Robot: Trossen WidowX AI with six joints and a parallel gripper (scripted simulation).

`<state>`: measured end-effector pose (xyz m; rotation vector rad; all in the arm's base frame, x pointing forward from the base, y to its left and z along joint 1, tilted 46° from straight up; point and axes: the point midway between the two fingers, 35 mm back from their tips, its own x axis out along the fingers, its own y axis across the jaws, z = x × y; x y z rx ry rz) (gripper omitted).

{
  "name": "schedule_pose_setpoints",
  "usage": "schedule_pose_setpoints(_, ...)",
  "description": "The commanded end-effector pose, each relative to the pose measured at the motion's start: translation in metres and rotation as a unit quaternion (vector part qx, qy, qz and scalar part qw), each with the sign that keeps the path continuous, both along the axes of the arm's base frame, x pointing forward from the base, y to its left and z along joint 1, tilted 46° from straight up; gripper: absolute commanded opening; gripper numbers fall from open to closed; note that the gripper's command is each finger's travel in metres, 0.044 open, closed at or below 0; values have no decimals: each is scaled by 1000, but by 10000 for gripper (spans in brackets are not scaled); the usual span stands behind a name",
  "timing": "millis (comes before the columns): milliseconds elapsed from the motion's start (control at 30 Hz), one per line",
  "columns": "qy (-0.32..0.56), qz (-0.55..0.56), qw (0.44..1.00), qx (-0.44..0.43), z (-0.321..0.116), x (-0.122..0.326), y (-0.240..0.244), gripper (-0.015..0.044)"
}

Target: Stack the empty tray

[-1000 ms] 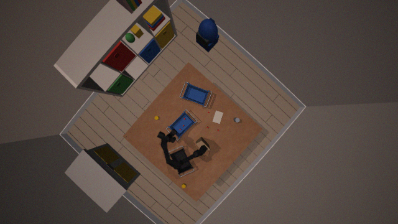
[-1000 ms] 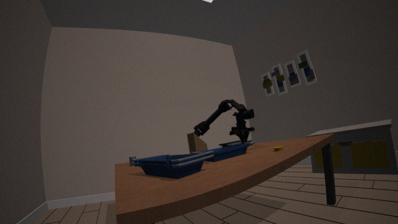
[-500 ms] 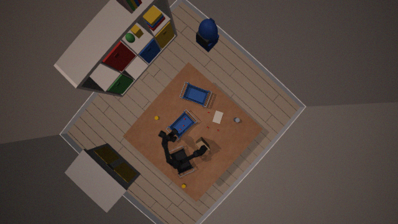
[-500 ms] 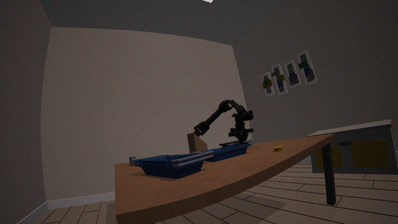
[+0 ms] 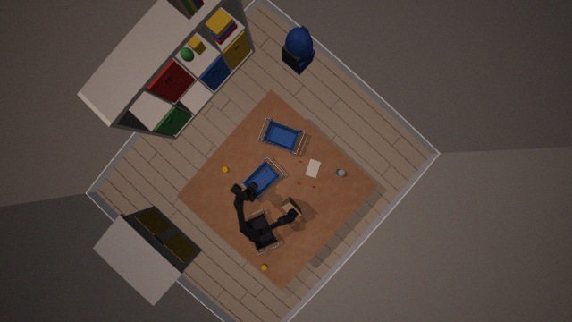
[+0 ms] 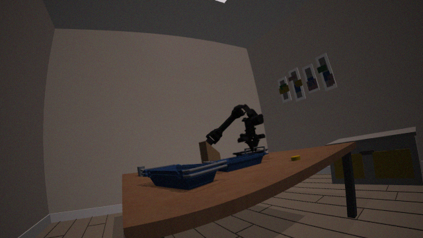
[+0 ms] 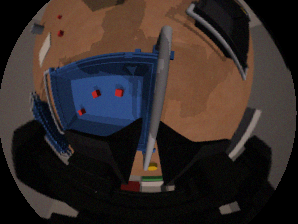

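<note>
The loaded blue tray [image 5: 269,183] [image 6: 242,162] [image 7: 100,62] stands on the table with small red blocks [image 7: 96,94] inside. Its near wire bar [image 7: 161,85] is raised, seen over the end wall in the wrist view. Its far bar [image 5: 275,165] is swung out beyond the other end. My gripper [image 7: 148,121] [image 6: 253,149] is partly open at that near end; the raised bar passes between its fingertips, with no clear grip on it. The empty blue tray [image 5: 282,135] [image 6: 183,179] lies apart, its bars out over its ends; in the wrist view only its edge shows at the left.
A black tray-like thing with wire bars [image 7: 222,22] lies beside the arm. A cardboard box [image 6: 209,153] stands near my dark jointed arm [image 6: 226,123]. A white card [image 5: 313,168], a grey cylinder [image 5: 340,173], yellow discs [image 5: 225,169] and loose red bits [image 5: 299,161] lie on the table.
</note>
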<state>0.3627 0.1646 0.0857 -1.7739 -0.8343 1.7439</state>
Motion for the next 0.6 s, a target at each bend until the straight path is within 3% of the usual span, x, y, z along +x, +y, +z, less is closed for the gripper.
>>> schedule_pose_setpoints(0, 8, -1, 1000, -4, -19, 0, -7, 90)
schedule_pose_setpoints(200, 8, -1, 1000, -4, -40, 0, -6, 90)
schedule_pose_setpoints(567, 8, -4, 1000, -4, -5, 1, -36, 90)
